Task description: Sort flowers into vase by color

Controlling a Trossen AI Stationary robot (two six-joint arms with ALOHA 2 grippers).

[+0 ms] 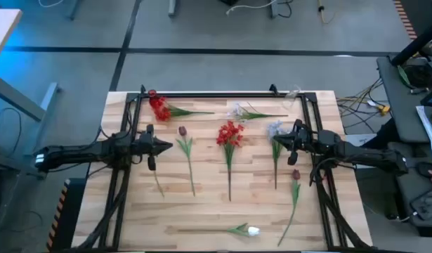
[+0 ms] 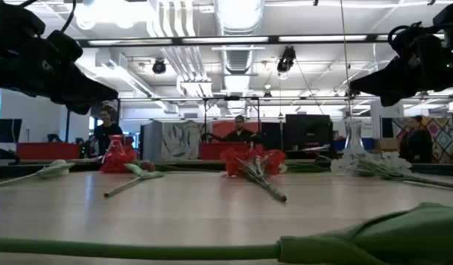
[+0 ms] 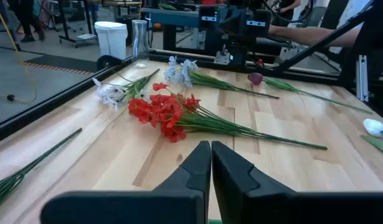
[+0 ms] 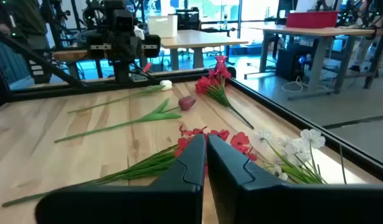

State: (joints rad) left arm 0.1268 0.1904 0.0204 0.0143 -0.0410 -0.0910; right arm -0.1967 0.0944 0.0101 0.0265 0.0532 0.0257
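Overhead, both end effectors hover closed above scattered flowers point(image 1: 230, 135), seemingly untouched.

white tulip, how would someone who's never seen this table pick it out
Look at the wooden table from above and find its near edge, farthest from the vase. The white tulip lies there alone, flat, with its head pointing toward the right arm's side. It is the only plain white single bloom in clear view from above.

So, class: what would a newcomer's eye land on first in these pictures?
Probably the bright red flower cluster lying mid-table, with a second red cluster near the far left corner. Then the two dark arms reaching in from either side, left hand and right hand both shut and empty above the wood.
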